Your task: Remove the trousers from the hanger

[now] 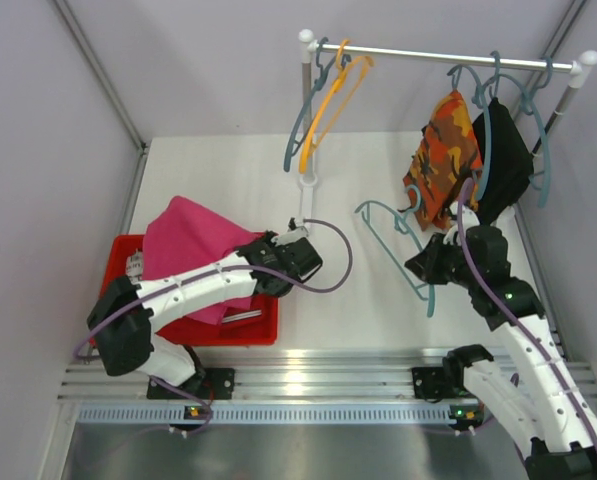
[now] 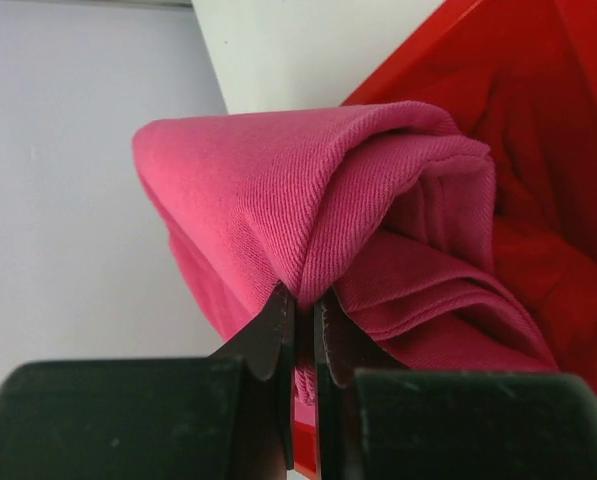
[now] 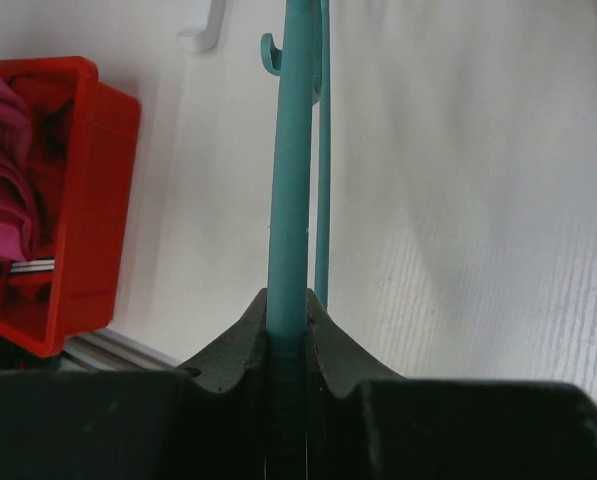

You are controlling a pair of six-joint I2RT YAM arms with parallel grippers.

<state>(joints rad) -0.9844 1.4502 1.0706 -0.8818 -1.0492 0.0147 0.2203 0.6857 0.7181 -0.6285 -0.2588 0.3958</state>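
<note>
Magenta pink trousers (image 1: pixel 193 250), soft limp twill, light, likely to slump and fold rather than keep any shape, draped over the red bin (image 1: pixel 238 332) at the left of the bench (image 1: pixel 228 180); pinched at a doubled fold by the left gripper (image 2: pixel 303 300), closed tight on the cloth. Off their hanger already, by the look of it. Right gripper (image 3: pixel 288 310) clamped on the thin rigid bar of an empty teal hanger (image 1: pixel 398 225), over the middle of the bench. At the back right, on the rail (image 1: pixel 448 55), orange camouflage trousers (image 1: pixel 443 160) and black trousers (image 1: pixel 506 160) hanging side by side, not yet removed; probably best gripped at a thick edge such as waistband or hem, single thin layers likely to slip
</note>
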